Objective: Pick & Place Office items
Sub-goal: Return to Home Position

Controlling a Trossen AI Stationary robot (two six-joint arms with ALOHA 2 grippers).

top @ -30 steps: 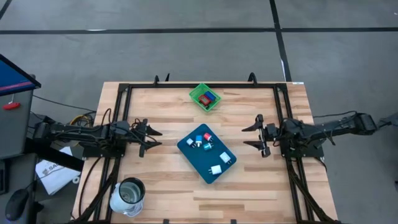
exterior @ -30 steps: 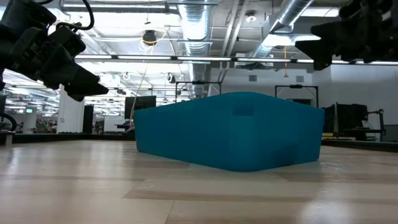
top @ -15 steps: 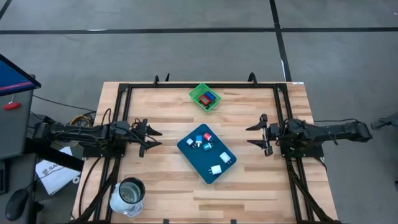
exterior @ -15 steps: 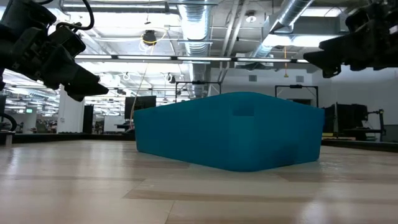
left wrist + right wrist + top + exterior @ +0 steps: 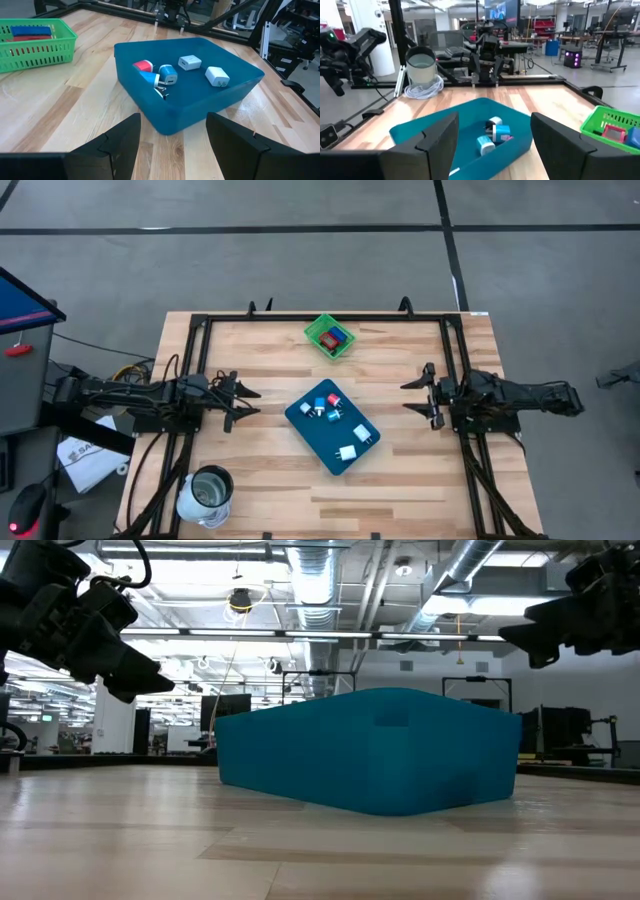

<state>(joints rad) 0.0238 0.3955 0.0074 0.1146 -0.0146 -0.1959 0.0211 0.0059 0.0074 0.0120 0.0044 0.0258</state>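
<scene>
The office items (image 5: pixel 333 423) lie inside a teal tray (image 5: pixel 300 420) at mid-table: white blocks (image 5: pixel 217 76), a blue-and-white piece (image 5: pixel 165 75) and a red piece (image 5: pixel 143 66). More red and blue pieces lie in the green mesh basket (image 5: pixel 330 337) near the far edge. My left gripper (image 5: pixel 250 402) hovers open to the left of the tray, pointing at it. My right gripper (image 5: pixel 408 396) hovers open to the right of the tray, also facing it. In the low view the tray's wall (image 5: pixel 370 750) hides the items, and both grippers (image 5: pixel 140 670) (image 5: pixel 515 632) hang above the table.
A metal canister (image 5: pixel 205 495) with a coil of cable stands at the table's near-left corner. A black frame (image 5: pixel 200 320) runs along the table's edges. Bare wood (image 5: pixel 400 480) lies between the tray and the near edge, and between the tray and each gripper.
My right gripper has drawn back a little toward the table's right edge, away from the tray, and its arm has folded in. The left arm, the tray and the items have kept still.
</scene>
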